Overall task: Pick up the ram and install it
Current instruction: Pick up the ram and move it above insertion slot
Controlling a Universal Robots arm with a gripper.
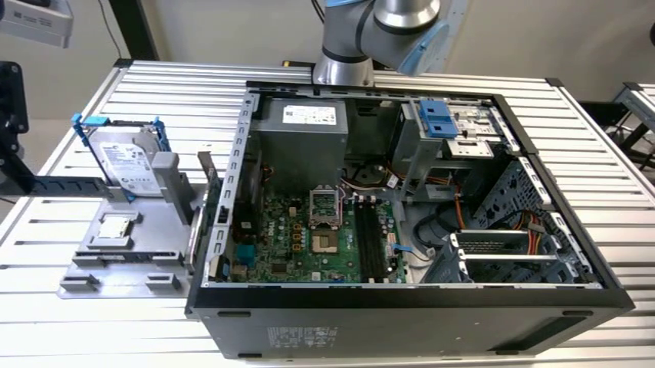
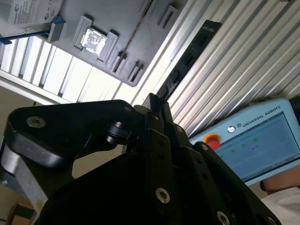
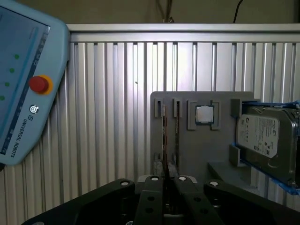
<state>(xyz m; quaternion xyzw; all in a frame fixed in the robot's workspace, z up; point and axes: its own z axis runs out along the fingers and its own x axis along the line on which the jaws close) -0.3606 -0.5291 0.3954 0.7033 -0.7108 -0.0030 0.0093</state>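
Endwise, ram [image 2: 188, 55] in the hand [image 2: 153, 100].

One of each kind on the bench

One long, thin, dark circuit-board ram stick [image 2: 187, 58] is clamped in the single black gripper [image 3: 165, 180]. Beyond its fingertips are one grey plastic holder tray [image 3: 220, 154], one small square silver CPU chip [image 3: 204, 114] and one silver hard drive in a blue frame [image 3: 267, 136]. Off to the gripper's side is one light-blue teach pendant [image 3: 23, 56] with one red button [image 3: 39, 84]. There is also one open black computer case [image 1: 409, 303].
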